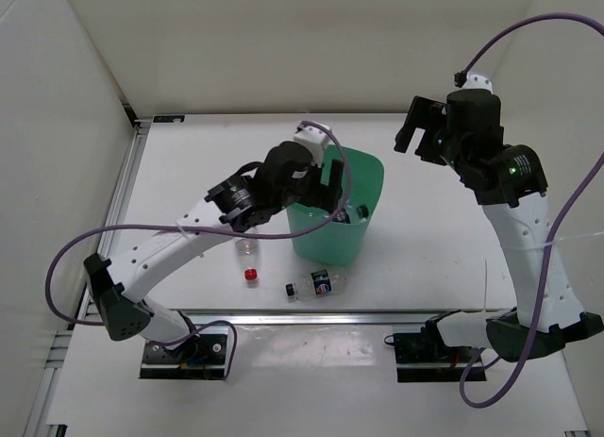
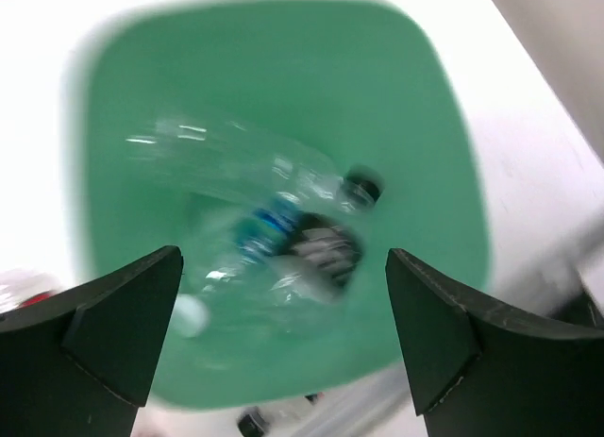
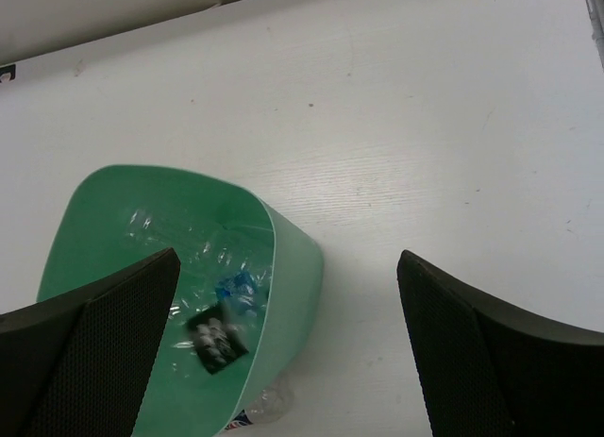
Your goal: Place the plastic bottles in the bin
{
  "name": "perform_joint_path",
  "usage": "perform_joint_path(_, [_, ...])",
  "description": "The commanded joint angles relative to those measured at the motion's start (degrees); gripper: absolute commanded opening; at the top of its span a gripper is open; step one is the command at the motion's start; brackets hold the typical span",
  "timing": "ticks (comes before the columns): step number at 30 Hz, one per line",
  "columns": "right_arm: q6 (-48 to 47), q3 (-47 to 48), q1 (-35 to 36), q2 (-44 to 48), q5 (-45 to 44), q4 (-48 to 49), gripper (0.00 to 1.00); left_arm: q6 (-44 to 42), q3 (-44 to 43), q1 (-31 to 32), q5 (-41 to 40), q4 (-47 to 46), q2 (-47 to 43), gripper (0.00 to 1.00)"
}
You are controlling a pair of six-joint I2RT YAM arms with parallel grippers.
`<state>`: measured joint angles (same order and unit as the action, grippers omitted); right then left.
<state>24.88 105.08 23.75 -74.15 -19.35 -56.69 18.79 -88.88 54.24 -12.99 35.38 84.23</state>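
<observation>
The green bin (image 1: pixel 370 173) stands at mid-table. My left gripper (image 1: pixel 330 184) hovers over its left rim, open and empty, and looks at a slant into it (image 2: pixel 283 333). Inside lie a clear unlabelled bottle with a black cap (image 2: pixel 363 187), a black-label bottle (image 2: pixel 326 248) and a light-blue-label bottle (image 2: pixel 269 220), blurred. A dark-blue-label bottle (image 1: pixel 316 285) lies on the table in front of the bin. A red-cap bottle (image 1: pixel 250 267) lies to its left, partly under my left arm. My right gripper (image 1: pixel 415 135) is open and empty, raised right of the bin (image 3: pixel 283 258).
White walls close the table at the back and both sides. A metal rail (image 1: pixel 311 316) runs along the near edge, just in front of the two loose bottles. A purple cable (image 1: pixel 123 231) loops off my left arm.
</observation>
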Motion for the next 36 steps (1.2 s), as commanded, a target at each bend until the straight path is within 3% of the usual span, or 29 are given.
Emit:
perform_joint_path(1, [-0.3,-0.6,-1.2,0.8,0.4,0.9,1.00,4.8,0.9,-4.2,-19.7,-0.7,-8.0,1.00])
perform_joint_path(7, [-0.3,-1.1,-4.2,0.3,4.1,1.5,1.00,7.4,7.5,-13.3,-20.9,-0.7,-10.0,1.00])
perform_joint_path(10, [-0.3,-1.6,-6.6,-0.3,7.3,2.1,1.00,15.5,14.1,-23.5,-10.4,-0.7,-7.8,1.00])
perform_joint_path(12, [-0.8,-1.6,-7.2,-0.8,8.4,2.1,1.00,18.3,16.8,-26.0,-7.1,-0.7,-5.9,1.00])
perform_joint_path(18, [-1.6,-1.6,-8.4,-1.3,11.1,3.2,1.00,19.6,20.2,-28.4,-6.3,-3.0,-1.0,1.00])
perform_joint_path(30, [-2.1,-3.2,-8.4,-1.3,15.0,3.7,1.00,24.9,36.5,-29.0,-5.2,-7.4,2.4,1.00])
perform_joint_path(34, [-2.1,-3.2,-8.4,-1.3,16.2,4.2,1.00,27.8,39.9,-29.0,-1.0,-9.7,5.2,1.00])
perform_joint_path(36, [-2.1,-3.2,-8.4,-1.9,17.0,4.2,1.00,27.3,39.9,-29.0,-1.0,-9.7,5.2,0.85])
